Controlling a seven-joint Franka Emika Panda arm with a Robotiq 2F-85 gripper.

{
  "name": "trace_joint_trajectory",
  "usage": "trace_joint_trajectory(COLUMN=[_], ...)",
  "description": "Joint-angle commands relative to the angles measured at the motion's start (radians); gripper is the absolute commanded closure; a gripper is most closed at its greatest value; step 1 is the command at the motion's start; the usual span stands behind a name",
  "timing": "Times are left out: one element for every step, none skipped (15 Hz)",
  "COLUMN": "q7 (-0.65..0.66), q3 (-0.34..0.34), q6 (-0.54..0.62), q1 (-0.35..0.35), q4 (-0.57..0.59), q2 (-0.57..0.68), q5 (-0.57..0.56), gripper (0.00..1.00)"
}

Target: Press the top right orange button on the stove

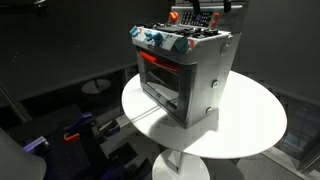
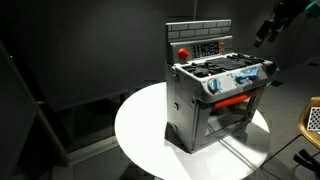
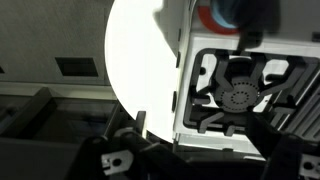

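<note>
The silver-grey toy stove (image 1: 190, 80) stands on a round white table in both exterior views (image 2: 215, 100). Its oven handle is orange-red and blue knobs line its front top edge. An orange button (image 2: 183, 52) sits on its dark back panel; it also shows in an exterior view (image 1: 175, 17). My gripper (image 2: 266, 33) hangs in the air above and to the side of the stove, apart from it. In the wrist view my gripper (image 3: 205, 135) is over the stove's black burner (image 3: 240, 95), fingers spread wide and empty.
The white table (image 1: 250, 120) (image 2: 140, 130) has bare surface around the stove. Dark curtains and walls surround it. Blue and black gear (image 1: 75, 135) lies on the floor beside the table. A pale object (image 2: 312, 120) is at the frame edge.
</note>
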Motion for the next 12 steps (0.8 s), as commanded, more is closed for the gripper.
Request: trace_joint_trajectory(q7=[0.057, 0.062, 0.069, 0.075, 0.084, 0.094, 0.097, 0.106, 0.112, 0.120, 0.124, 0.125], q3=[0.010, 0.011, 0.011, 0.011, 0.011, 0.011, 0.010, 0.009, 0.008, 0.006, 0.005, 0.004], q6=[0.016, 0.022, 0.026, 0.030, 0.032, 0.032, 0.032, 0.033, 0.031, 0.033, 0.030, 0.031], q1=[0.003, 0.006, 0.008, 0.012, 0.014, 0.017, 0.021, 0.024, 0.028, 0.031, 0.034, 0.036], q4=[0.109, 0.129, 0.153, 0.174, 0.195, 0.215, 0.234, 0.253, 0.270, 0.287, 0.303, 0.317], q2=[0.102, 0.123, 0.145, 0.165, 0.185, 0.204, 0.222, 0.241, 0.256, 0.272, 0.287, 0.301], q5=[-0.008, -0.005, -0.003, -0.001, -0.005, -0.007, -0.004, -0.005, -0.005, -0.009, -0.006, -0.002], gripper=[0.00, 0.00, 0.00, 0.00, 0.00, 0.00, 0.00, 0.00, 0.00, 0.00, 0.00, 0.00])
